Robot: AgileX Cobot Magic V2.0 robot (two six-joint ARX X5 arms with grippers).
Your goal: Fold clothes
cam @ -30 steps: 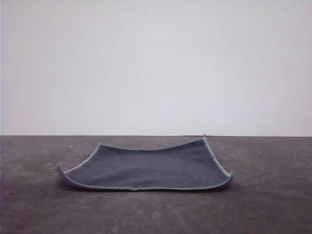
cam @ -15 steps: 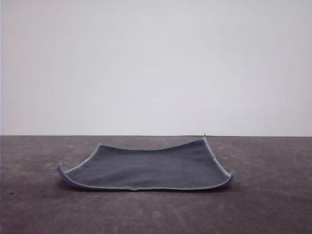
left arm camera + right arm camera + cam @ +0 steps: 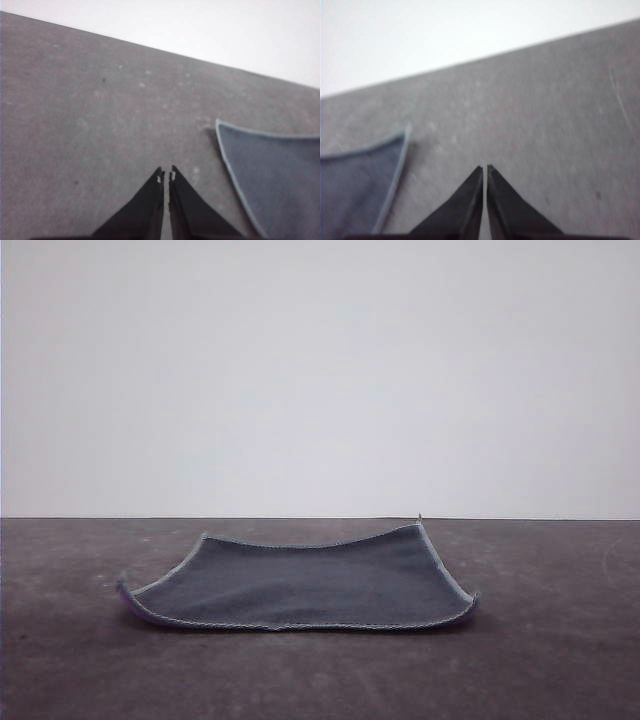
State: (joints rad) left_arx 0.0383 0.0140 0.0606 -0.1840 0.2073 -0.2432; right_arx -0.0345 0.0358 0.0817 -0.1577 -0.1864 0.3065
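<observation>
The left gripper (image 3: pixel 166 176), a pair of black tapered fingers, hangs above the bare dark grey table (image 3: pixel 90 115) with its tips drawn together, only a hairline slit between them, and nothing pinched in that slit. It points forward, almost level, above the tabletop, off the cloth, with a corner of the cloth lying near it on the surface.

In the middle of the table lies the small square cloth (image 3: pixel 300 585), its dark grey face up and its light grey stitched edging running all round. It is spread open in one layer, though not flat: the near corners at left and right curl up off the table, the far right corner stands highest, and a thin line of purple shows under the lifted near left edge. In the front view it sits slightly left of centre, with a plain white wall (image 3: pixel 320 370) behind the table's far edge.

The right gripper (image 3: pixel 484 172), likewise black and tapered, is closed to a narrow slit and holds nothing. It too points almost level over bare table, the cloth's edged corner lying near it.
</observation>
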